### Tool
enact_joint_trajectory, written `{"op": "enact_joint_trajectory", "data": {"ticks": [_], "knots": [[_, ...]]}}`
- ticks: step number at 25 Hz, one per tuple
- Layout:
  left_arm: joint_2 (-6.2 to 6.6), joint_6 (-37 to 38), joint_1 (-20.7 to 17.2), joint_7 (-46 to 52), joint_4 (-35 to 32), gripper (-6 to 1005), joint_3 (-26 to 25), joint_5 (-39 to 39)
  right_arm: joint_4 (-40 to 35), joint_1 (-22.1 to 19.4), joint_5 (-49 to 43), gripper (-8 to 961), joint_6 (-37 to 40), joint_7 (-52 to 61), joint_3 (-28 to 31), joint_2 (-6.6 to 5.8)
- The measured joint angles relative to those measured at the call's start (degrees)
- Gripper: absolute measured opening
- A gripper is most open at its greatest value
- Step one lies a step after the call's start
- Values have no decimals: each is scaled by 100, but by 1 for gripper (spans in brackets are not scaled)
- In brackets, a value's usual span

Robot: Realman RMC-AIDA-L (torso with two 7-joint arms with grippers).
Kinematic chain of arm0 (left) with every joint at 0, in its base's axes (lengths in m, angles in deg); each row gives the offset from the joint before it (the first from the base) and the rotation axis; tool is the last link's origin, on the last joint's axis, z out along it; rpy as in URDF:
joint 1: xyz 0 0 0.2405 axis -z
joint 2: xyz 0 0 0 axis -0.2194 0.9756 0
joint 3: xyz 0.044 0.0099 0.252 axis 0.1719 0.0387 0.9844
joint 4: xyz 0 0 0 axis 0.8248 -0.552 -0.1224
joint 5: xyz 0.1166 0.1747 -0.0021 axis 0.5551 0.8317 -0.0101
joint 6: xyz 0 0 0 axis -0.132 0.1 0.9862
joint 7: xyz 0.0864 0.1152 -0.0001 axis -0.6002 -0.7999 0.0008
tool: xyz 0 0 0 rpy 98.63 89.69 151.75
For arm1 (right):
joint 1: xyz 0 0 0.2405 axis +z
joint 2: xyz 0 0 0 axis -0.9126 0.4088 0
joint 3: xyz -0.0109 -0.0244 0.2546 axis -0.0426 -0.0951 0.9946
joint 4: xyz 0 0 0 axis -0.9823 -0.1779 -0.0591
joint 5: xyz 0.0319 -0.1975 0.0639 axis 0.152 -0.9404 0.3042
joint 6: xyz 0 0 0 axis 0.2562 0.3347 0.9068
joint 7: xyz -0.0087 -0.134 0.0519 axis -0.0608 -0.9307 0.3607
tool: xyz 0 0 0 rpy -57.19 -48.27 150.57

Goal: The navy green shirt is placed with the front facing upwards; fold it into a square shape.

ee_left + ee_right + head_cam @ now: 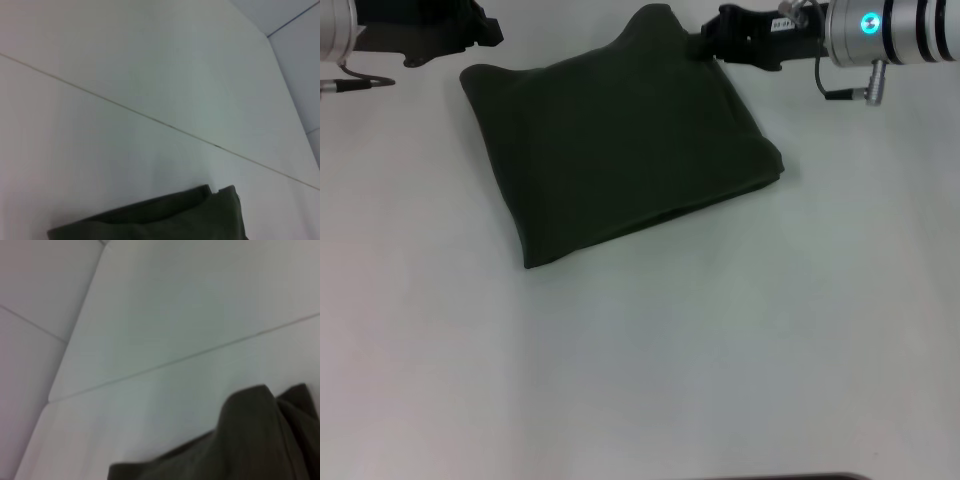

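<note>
Counter: lying bare along its near edge.
Shirt: lying folded, roughly square, toward the far edge.
Right gripper: touching the shirt's raised far corner; finger state hidden.
Left gripper: hovering at the far-left corner, finger state hidden.

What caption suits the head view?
Folded green shirt on white table; right hand at its far corner, left hand nearby.

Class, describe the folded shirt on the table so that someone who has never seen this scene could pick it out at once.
Start with the wide white table; on its far half, between the left gripper and the right gripper, lies the navy green shirt. It is folded into a rough, slightly skewed square with one far corner peaked up by the right gripper. It is the only dark cloth there, plain, no lettering showing.
</note>
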Motion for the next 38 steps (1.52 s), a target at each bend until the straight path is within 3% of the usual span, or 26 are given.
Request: {"op": "enact_joint_trajectory", "data": {"ticks": [10, 14, 16, 20, 23, 24, 26, 29, 30, 34, 38], "knots": [[58, 192, -9, -62, -11, 12, -83, -83, -158, -151, -589, 97, 890, 411, 144, -212], [162, 487, -104, -241, -17, 13, -132, -112, -608, -488, -590, 103, 1719, -336, 507, -221], [219, 684, -181, -405, -17, 19, -226, -197, -876, -793, -532, 106, 2200, -875, 1017, -181], [293, 1280, -420, -1400, -11, 43, -622, -719, -1189, -1422, 36, 286, 3142, -2282, 2106, -30], [288, 1900, -673, -2446, -7, 90, -929, -1276, -1192, -1843, 484, 389, 3704, -3570, 2463, 68], [270, 2052, -778, -2742, -8, 124, -988, -1435, -1165, -2019, 553, 419, 3855, -4204, 2492, 136], [180, 2261, -1029, -3419, 20, 194, -1065, -1729, -1159, -2077, 545, 477, 3892, -4414, 2489, 171], [28, 2305, -1389, -4275, 66, 303, -1084, -1940, -1145, -2140, 514, 666, 4008, -4821, 2499, 229], [-71, 2403, -1570, -4777, 72, 344, -1075, -2009, -1138, -2159, 533, 683, 4072, -4909, 2550, 239], [-244, 2728, -1828, -5715, -20, 505, -1040, -2032, -1240, -2320, 488, 749, 4468, -5690, 2639, 316], [-402, 3026, -2059, -6841, -283, 585, -970, -2008, -1371, -2542, -1, 815, 4625, -6639, 2564, 497]]}}
